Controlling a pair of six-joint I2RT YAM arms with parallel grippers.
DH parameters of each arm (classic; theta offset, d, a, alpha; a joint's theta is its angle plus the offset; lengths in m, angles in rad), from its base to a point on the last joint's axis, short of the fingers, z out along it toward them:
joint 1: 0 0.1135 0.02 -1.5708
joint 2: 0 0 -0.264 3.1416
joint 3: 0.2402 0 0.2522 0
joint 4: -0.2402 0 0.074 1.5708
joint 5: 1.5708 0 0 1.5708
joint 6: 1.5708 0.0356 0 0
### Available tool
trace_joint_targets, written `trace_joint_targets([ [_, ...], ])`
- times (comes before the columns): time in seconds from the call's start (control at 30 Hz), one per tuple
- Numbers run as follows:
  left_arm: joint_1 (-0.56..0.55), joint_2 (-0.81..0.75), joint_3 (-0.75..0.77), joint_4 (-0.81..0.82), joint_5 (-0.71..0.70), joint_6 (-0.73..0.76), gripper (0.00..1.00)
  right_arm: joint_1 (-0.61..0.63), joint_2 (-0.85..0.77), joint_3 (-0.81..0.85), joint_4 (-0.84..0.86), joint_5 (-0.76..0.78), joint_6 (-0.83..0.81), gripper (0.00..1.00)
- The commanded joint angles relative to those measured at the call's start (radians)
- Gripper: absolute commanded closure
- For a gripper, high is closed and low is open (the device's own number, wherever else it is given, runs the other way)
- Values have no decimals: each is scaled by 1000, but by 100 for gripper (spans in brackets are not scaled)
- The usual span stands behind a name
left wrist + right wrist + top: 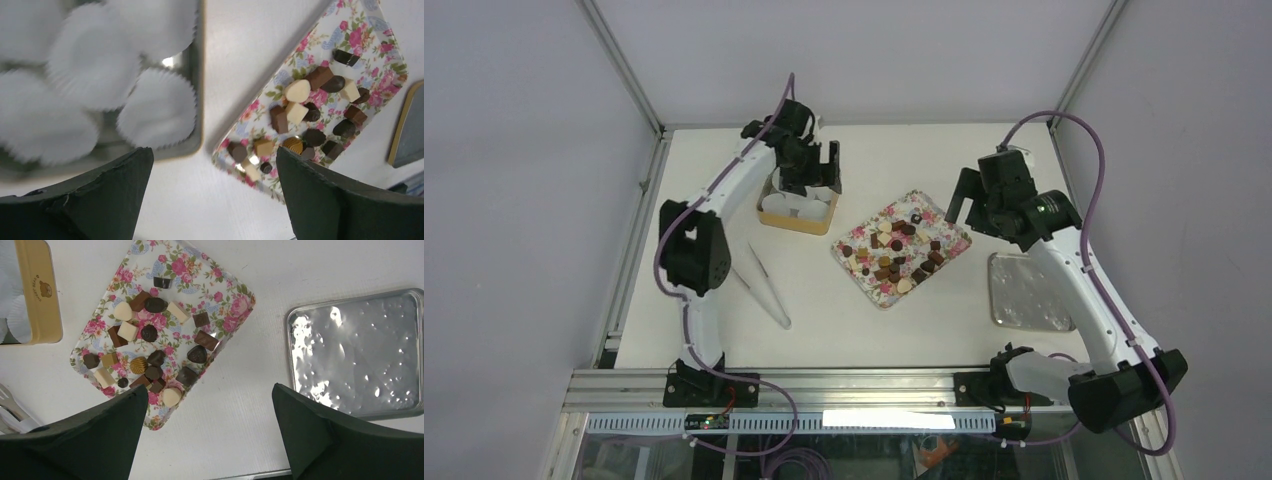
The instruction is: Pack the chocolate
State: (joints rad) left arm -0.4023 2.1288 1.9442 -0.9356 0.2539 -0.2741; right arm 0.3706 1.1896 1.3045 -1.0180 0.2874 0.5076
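Several chocolates [899, 255] in dark brown, tan and cream lie loose on the pink-flowered tray [886, 215] at the table's middle. They also show in the left wrist view [298, 91] and the right wrist view [156, 305]. My left gripper [819, 180] is open and empty, hovering over the right edge of the yellow tin [796, 218] of white paper cups [157, 107], above bare table [212, 155]. My right gripper [964, 210] is open and empty, above the table between the tray and the silver lid [208, 390].
A silver tin lid [1027, 292] lies right of the tray and shows in the right wrist view [355, 350]. White tongs [764, 285] lie on the table left of the tray. The yellow tin's side [40, 290] is at the far left of the right wrist view.
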Motion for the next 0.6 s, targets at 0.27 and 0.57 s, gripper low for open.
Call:
trace_joint_targets([
  [0.27, -29, -871, -750, -194, -469, -678, 1, -5, -66, -47, 33, -82, 9, 1],
  [0.57, -231, -888, -957, -195, -626, -941, 1, -4, -74, -91, 87, -177, 20, 1],
])
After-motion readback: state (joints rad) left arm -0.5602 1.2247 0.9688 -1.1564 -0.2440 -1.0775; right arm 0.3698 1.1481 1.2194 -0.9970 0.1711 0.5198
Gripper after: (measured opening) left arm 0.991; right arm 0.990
